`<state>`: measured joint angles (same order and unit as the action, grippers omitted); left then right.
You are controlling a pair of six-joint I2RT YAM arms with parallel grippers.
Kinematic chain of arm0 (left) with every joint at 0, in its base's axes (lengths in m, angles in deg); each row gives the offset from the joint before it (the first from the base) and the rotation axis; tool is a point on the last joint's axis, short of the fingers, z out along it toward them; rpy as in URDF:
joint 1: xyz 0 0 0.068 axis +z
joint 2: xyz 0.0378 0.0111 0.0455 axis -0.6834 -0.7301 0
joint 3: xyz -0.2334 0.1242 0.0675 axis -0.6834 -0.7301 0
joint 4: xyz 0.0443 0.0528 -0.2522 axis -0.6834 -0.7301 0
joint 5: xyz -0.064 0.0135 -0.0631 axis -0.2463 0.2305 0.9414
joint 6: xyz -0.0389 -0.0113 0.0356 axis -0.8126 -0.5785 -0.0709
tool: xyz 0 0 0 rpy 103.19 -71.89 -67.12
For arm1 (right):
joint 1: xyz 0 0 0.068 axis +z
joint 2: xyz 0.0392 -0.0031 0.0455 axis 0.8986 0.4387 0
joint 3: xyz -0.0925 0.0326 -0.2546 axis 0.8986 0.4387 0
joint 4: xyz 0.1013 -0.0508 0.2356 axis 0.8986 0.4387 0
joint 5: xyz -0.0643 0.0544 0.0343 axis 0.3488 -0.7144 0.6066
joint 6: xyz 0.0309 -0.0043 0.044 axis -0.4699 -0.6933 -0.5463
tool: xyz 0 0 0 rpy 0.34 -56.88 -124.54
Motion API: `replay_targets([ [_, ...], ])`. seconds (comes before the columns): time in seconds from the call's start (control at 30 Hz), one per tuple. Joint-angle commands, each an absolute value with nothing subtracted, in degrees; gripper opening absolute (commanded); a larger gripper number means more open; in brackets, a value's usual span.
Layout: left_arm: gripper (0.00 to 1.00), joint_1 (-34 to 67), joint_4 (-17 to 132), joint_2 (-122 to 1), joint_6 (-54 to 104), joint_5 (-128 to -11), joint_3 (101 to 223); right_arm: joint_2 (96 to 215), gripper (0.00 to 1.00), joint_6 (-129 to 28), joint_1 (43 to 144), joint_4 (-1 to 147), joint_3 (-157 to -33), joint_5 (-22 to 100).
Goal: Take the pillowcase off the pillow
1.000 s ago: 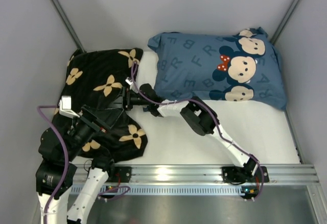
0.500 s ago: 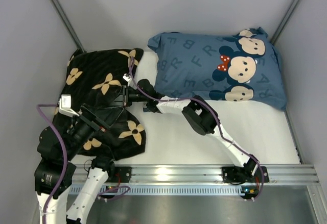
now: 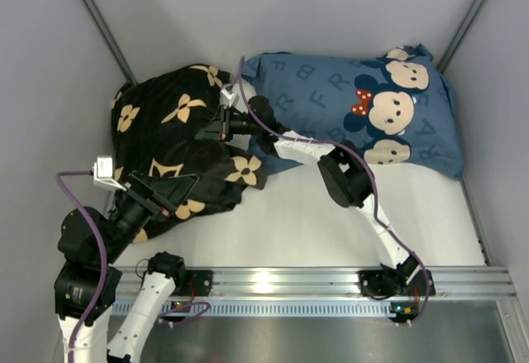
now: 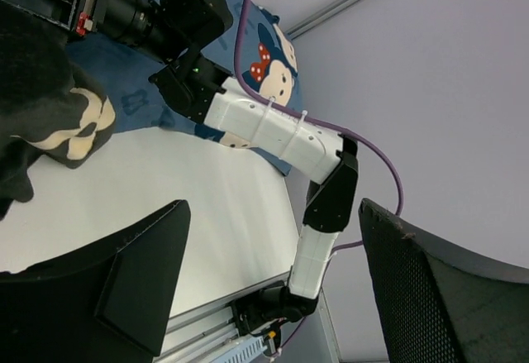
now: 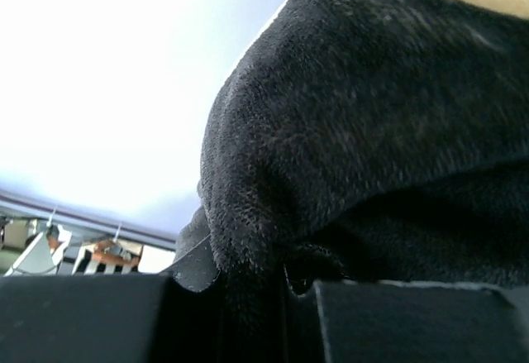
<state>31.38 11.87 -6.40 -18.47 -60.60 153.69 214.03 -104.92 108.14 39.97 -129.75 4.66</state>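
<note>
The pillowcase [image 3: 178,144] lies heaped on the left side of the bench [image 3: 314,222]. It is a black, tan-flowered mound whose right edge comes close to the blue pillow [image 3: 355,115]. The pillow itself shows nowhere with certainty. A cream patch at the top of the right wrist view could be its quilting or just a flower print, so it is most likely bundled inside the cover. The right end effector [image 5: 252,293] is clamped narrow on a fold of the black fabric at the mound's upper right. The plush pile bulges out above its fingers. The left end effector [image 4: 281,297] stands wide with nothing between its fingers, high over the near part of the heap. The cover looks thick, fleecy and limp. It should be light, it will bunch and stretch rather than slide as one piece, and its nap should give the fingers good purchase. The filling inside is probably light too, so it is likely to ride along with any pull unless something pins it. A pinch on a single layer near the open hem would peel best, while a deep bite risks catching the pillow as well. Where that opening lies cannot be told from these views.
</note>
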Motion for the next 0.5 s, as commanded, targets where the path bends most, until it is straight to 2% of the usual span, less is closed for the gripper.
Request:
replay_targets([
  [0.0, 0.86, 31.68, 13.04, -5.93, -18.32, -60.63, 152.83, 212.99, 0.0, -104.55, 112.93, 35.02, -137.46, 3.08],
  [0.13, 0.86, 31.68, 12.6, -5.93, -17.61, -60.9, 153.79, 216.07, 0.0, -101.65, 115.65, 40.99, -143.08, 5.27],
  [0.23, 0.86, 31.68, 10.93, -5.85, -16.74, -61.77, 154.93, 213.98, 0.0, -99.98, 115.05, 42.05, -141.52, 6.07],
  [0.47, 0.86, 31.68, 8.82, -5.41, -15.77, -62.83, 154.85, 198.78, 0.0, -89.27, 110.39, 50.91, -133.69, 8.45],
])
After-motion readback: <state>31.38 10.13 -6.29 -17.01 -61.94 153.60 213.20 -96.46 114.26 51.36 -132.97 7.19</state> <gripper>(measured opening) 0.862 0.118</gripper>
